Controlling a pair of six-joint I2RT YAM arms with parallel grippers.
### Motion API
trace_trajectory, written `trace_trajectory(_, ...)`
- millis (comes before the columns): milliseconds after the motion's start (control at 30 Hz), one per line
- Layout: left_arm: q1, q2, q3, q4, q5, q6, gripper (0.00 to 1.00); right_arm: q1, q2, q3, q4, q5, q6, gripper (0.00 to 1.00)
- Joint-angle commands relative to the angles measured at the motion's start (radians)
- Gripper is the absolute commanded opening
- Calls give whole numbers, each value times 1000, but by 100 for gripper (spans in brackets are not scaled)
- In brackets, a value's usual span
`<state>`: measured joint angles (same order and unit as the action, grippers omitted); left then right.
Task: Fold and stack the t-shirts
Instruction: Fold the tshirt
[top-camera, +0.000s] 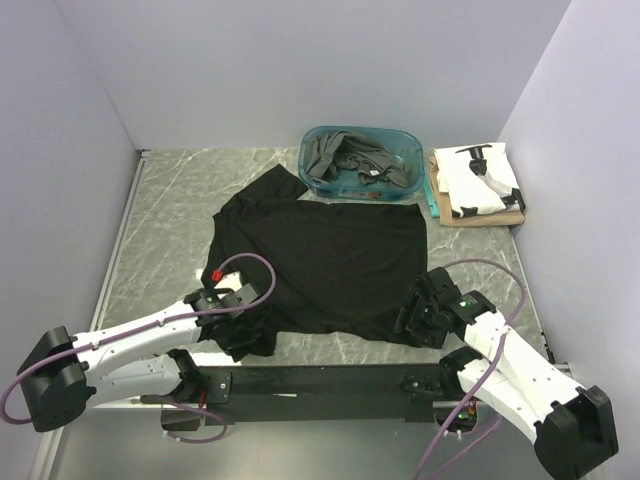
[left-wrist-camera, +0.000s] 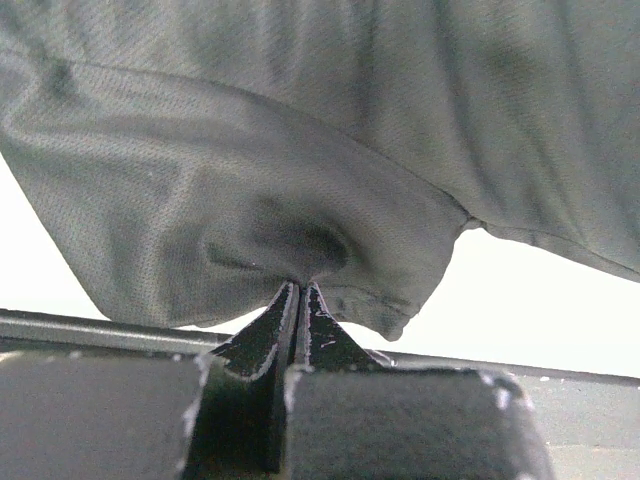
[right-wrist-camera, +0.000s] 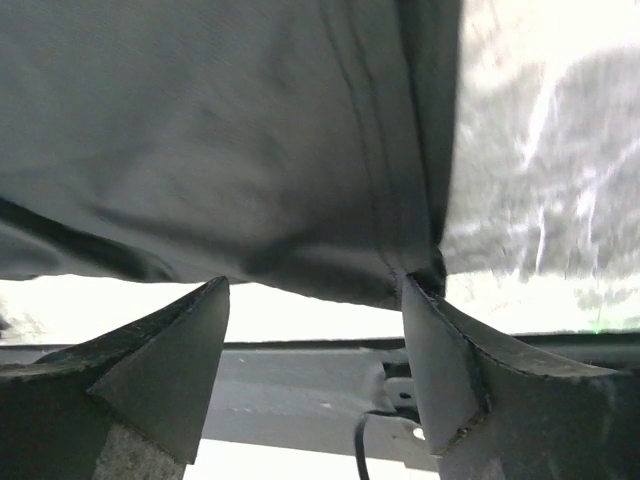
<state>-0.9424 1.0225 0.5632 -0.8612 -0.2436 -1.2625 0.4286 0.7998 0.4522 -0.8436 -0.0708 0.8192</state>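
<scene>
At the near left, the left arm (top-camera: 150, 335) reaches in low over the bench (top-camera: 170, 220). Its jaws are closed tight, and its fingers (left-wrist-camera: 265, 335) meet with no gap. They pinch a small fold of the black shirt (top-camera: 330, 260) at the shirt's near-left corner. In the left wrist view the cloth (left-wrist-camera: 300, 150) puckers where it enters the jaws and hangs in a loose bulge around that spot. From above, this corner looks bunched rather than flat.

At the near right, the right arm (top-camera: 500, 350) has its jaws at the shirt's near-right corner. These jaws are wide apart and hold nothing. In the right wrist view the fingers (right-wrist-camera: 170, 350) stand well apart, and the shirt (right-wrist-camera: 200, 130) lies just beyond their tips. Its stitched hem runs down to the tip of the finger on the right of that view. I cannot tell whether they touch.

The rest of the black shirt lies spread over the middle of the bench, fairly flat, with one sleeve at its far left pointing away and to the right.

Past its far edge is a teal tub (top-camera: 412, 150) with crumpled grey shirts (top-camera: 345, 158) inside. Just right of the tub, in the far-right corner, a folded white shirt (top-camera: 478, 180) with black print lies on a folded tan shirt (top-camera: 490, 217).
</scene>
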Motion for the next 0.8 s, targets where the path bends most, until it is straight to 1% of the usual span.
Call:
trace_trajectory(0,-4,-18,30,25,-33,34,1,16,-4,-18,-41,-3,61,75)
trace_trajectory(100,-4,-24,30,24,-48,31,1,18,18,-55,7,-27,77,73)
trace_trajectory(133,-3,-25,35,21,-49,31,1,18,53,-59,35,-32,78,72)
trace_trajectory(267,-4,-33,33,17,-60,28,1,18,139,-40,49,6,55,70)
trace_trajectory(333,-4,-35,32,19,-60,31,1,18,157,-21,23,23,46,70)
trace_trajectory(500,-4,-27,33,14,-69,23,1,18,135,-12,-3,35,54,70)
trace_trajectory(633,-2,-16,37,17,-71,32,1,16,121,54,-98,58,32,69)
trace_trajectory(767,-4,-6,49,11,-83,41,1,18,105,51,-138,5,35,69)
